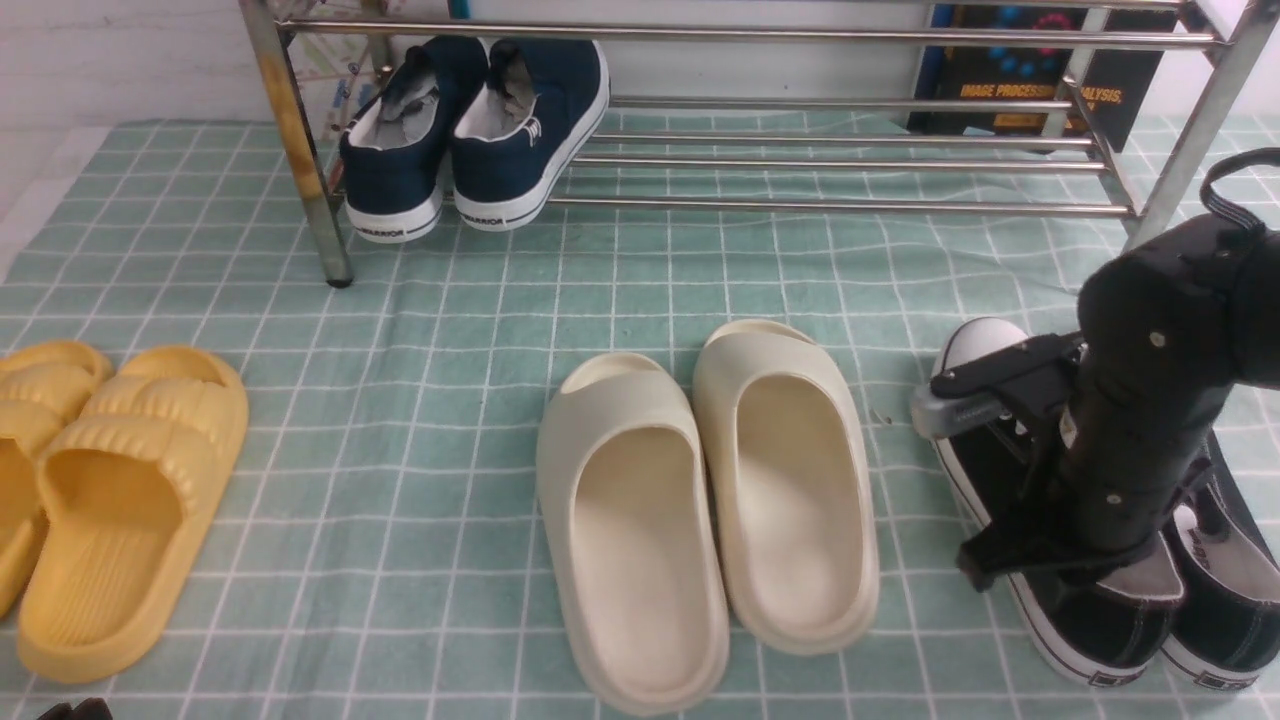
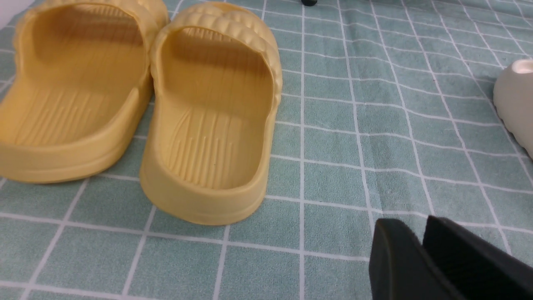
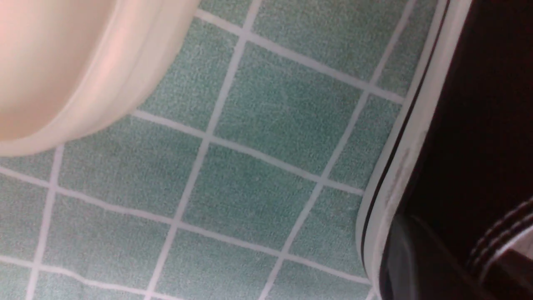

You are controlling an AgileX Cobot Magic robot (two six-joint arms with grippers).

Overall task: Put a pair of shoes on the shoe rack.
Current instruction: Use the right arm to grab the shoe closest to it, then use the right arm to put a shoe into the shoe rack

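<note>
At the front right of the checked cloth (image 1: 450,400), the pair of black canvas sneakers (image 1: 1105,625) stands beside the cream slides (image 1: 700,500), toes close to the chrome shoe rack (image 1: 850,206). The right gripper (image 1: 1065,560) sits on the left-hand sneaker, and I cannot tell whether it grips. The left gripper (image 2: 422,258) hovers near the yellow slides (image 2: 208,116) holding nothing, and I cannot tell whether its close-set fingers meet.

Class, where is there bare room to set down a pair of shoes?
Free: lower bars of the shoe rack right of the navy sneakers; the cloth between rack and cream slides; strip between yellow slides and cream slides. Crowded: right front, around the black sneakers.
</note>
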